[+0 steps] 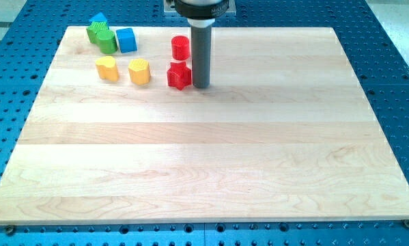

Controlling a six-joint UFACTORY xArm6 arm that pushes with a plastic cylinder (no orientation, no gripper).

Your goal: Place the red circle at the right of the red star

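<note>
The red circle (181, 47) lies at about ten o'clock from my tip (201, 86), a bare rod tool holding nothing, just right of the red star (179, 75).

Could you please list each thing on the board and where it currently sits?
red circle: above the red star, small gap.
red star: just left of my tip.
my tip: on the board, beside the star.
yellow blocks: side by side, apart.
blue cube: beside the green blocks.
green blocks: clustered at the view's top left.
</note>
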